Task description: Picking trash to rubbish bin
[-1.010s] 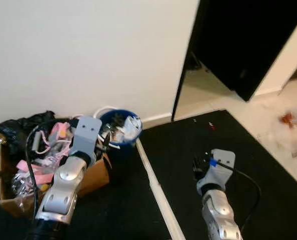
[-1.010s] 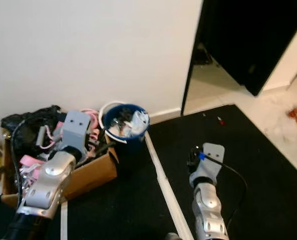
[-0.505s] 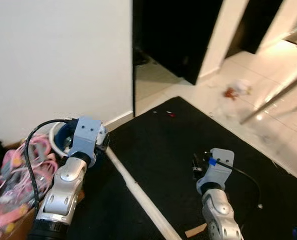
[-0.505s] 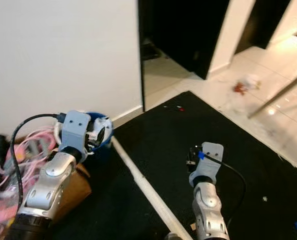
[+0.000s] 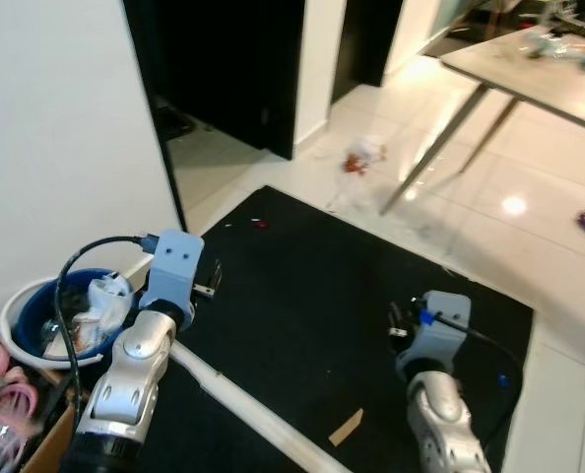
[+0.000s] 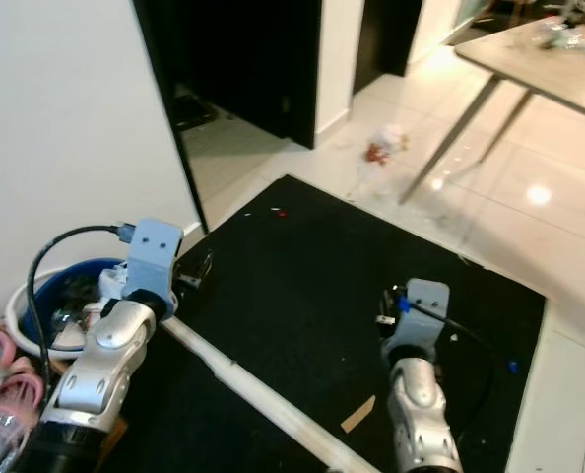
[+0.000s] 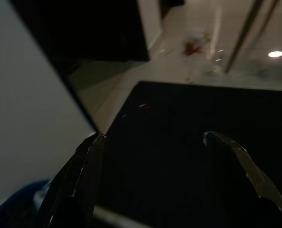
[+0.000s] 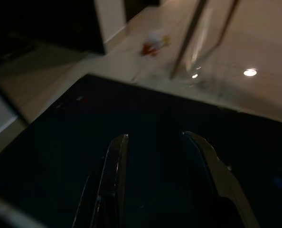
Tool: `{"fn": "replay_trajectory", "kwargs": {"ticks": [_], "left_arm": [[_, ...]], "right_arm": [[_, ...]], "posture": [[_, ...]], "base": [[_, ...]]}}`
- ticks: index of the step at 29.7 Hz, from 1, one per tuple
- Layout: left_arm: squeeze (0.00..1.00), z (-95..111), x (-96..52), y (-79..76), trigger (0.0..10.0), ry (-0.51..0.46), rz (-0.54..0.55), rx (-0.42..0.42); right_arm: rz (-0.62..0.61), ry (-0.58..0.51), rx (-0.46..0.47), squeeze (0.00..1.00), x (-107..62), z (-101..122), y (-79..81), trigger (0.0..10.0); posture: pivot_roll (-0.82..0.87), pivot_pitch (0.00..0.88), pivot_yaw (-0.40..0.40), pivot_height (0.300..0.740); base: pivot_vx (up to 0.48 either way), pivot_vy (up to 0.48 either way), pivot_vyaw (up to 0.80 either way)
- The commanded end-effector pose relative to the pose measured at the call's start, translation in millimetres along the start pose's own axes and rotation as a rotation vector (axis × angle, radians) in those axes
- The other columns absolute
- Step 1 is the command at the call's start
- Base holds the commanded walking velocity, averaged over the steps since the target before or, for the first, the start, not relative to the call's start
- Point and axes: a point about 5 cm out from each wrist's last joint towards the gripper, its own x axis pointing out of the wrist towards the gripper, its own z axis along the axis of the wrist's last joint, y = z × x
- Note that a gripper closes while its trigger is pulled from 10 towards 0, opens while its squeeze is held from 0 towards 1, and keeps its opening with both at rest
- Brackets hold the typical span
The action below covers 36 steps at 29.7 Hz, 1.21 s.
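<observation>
Grippers, two, left (image 7: 150, 142) and right (image 8: 155, 142) both spread open and empty, one blue bin (image 5: 36, 296), one crumpled wrapper (image 5: 359, 160)

View swung right (table (image 5: 529, 74) now visible).

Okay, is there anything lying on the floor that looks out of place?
Yes: a crumpled white and red wrapper lies on the glossy tiles near the table leg, and a tan cardboard scrap sits on the black mat.
</observation>
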Motion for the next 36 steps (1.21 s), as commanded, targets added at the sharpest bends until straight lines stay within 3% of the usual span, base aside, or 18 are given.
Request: {"fn": "replay_trajectory", "kwargs": {"ticks": [1, 15, 22, 33, 36], "left_arm": [[0.0, -6.0, -1.7, 1.1, 10.0, 0.021, 0.001, 0.009], [0.0, -7.8, -2.5, 0.1, 10.0, 0.038, -0.006, -0.046], [0.0, -6.9, -2.3, 1.8, 10.0, 0.032, -0.005, -0.019], [0.0, -6.4, -2.7, 6.2, 10.0, 0.024, 0.033, -0.042], [0.0, -4.4, -2.4, 3.3, 10.0, 0.021, -0.009, -0.059]], "right_arm": [[-0.003, 0.042, 0.002, 0.0, -5.8, -10.5, 1.1, 10.0], [-0.01, 0.043, 0.004, 0.0, -6.4, -10.5, 0.1, 10.0], [-0.013, 0.044, 0.006, 0.0, -6.5, -10.5, -0.1, 10.0], [-0.032, 0.053, 0.033, 0.0, -7.1, -11.9, -1.3, 10.0], [-0.025, 0.063, 0.015, 0.0, -5.9, -12.9, -1.4, 10.0]], "posture": [[0.0, 0.128, 0.034, 0.74], [-0.01, 0.132, 0.032, 0.74], [0.0, 0.132, 0.032, 0.74], [0.0, 0.133, 0.032, 0.74], [0.0, 0.134, 0.031, 0.74]], "base": [[0.0, 0.0, -0.8], [0.0, 0.0, -0.8], [0.0, 0.0, -0.8], [0.0, 0.0, -0.8], [0.0, 0.0, 0.0]]}}
